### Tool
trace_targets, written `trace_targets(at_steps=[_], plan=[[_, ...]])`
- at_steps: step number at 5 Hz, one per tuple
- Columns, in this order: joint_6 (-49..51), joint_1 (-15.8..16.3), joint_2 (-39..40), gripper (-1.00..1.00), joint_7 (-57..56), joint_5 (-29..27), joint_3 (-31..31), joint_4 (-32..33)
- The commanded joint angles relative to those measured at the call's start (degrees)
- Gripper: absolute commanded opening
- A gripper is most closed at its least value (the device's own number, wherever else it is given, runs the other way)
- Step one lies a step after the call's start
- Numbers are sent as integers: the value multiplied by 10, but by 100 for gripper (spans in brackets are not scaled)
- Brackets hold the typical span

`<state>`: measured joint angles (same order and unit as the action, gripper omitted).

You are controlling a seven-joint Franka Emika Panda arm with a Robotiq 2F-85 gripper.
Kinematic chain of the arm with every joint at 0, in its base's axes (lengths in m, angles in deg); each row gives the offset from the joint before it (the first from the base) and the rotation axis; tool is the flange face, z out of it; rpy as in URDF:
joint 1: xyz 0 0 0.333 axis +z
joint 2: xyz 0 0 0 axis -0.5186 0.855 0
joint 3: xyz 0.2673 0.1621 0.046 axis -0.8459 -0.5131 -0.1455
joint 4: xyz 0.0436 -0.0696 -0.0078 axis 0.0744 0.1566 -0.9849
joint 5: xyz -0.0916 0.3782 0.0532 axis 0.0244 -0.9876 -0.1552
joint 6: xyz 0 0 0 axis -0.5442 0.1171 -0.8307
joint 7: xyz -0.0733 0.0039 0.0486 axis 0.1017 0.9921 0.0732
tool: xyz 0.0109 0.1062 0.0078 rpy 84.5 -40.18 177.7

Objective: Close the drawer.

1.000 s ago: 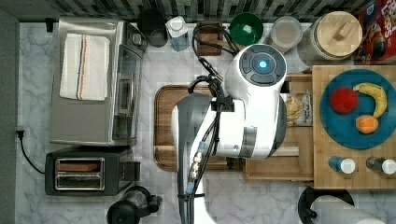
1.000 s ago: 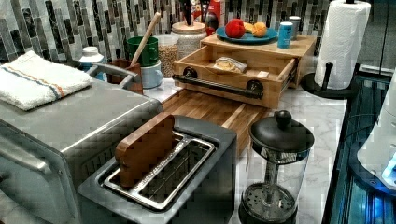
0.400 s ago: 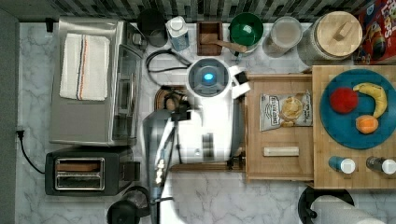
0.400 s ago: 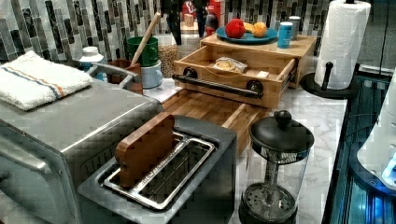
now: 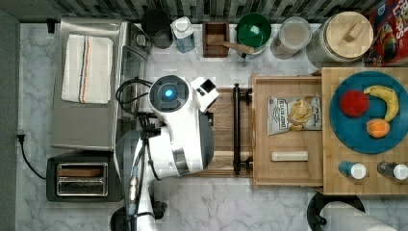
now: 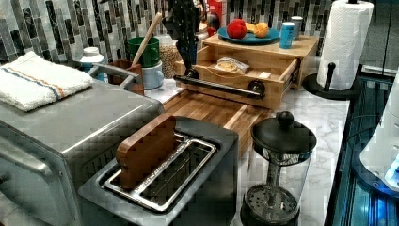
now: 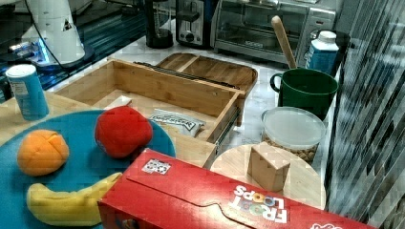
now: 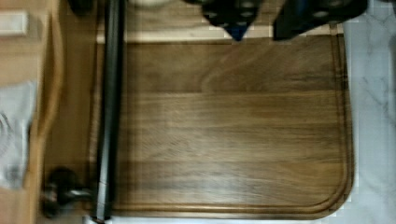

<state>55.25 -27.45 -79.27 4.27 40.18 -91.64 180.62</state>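
Observation:
The drawer (image 5: 288,169) of light wood stands pulled out from under the top that bears the blue plate. A snack packet (image 5: 294,113) and a small white bar (image 5: 289,156) lie inside it. Its long black handle (image 5: 236,130) runs along the front, above the dark brown tray (image 5: 223,110). My arm (image 5: 178,125) hangs over the tray, on the top view's left of the handle. In the left view my gripper (image 6: 187,37) is above the handle's (image 6: 219,86) far end. The wrist view has the gripper (image 8: 266,18) partly open and empty above the tray (image 8: 233,130), beside the handle (image 8: 109,116).
A toaster oven (image 5: 91,96) and a toaster (image 5: 82,178) stand on the top view's left. A green mug (image 5: 254,29), jars and a cereal box (image 7: 215,200) line the back wall. A French press (image 6: 277,174) stands by the toaster, and a paper towel roll (image 6: 343,42) beside the drawer's cabinet.
My arm has swung toward the top view's left, from near the drawer's handle to further over the dark tray beyond the handle. The drawer has stayed where it was.

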Motion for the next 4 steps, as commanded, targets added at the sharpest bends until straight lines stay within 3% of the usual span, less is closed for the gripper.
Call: trace_targets(at_steps=[1,4], plan=[[-101,-18,10,-100,-67,43,23,56],[-153,-38,61,-100,-132,9,25,67]])
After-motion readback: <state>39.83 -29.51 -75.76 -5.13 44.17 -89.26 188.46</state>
